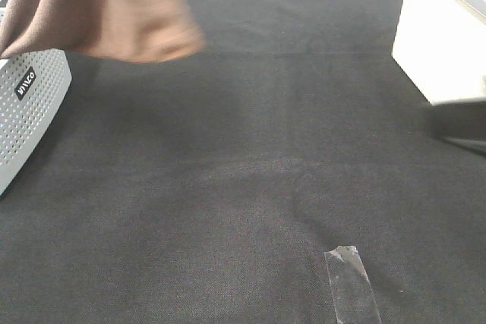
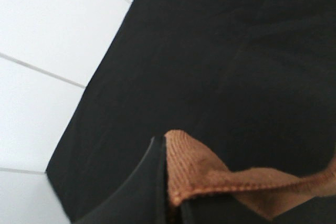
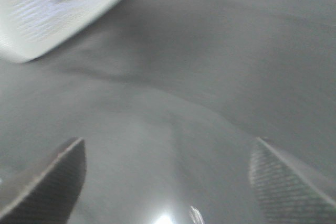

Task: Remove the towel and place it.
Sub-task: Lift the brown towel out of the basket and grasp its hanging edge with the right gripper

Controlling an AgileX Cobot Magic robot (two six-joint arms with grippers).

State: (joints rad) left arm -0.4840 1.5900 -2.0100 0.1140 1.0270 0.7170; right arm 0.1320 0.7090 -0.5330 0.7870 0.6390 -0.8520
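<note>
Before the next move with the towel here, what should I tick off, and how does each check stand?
1. Left gripper shut on the towel: ok, a stitched edge is pinched.
2. Towel free of the basket: cannot tell; its hanging edge overlaps the basket's top in the high view.
3. Right gripper open and empty: ok.
4. Bare spot on the dark cloth for placing: ok; only a tape strip shows on it.
5. Towel hanging steady: cannot tell; it is blurred.
</note>
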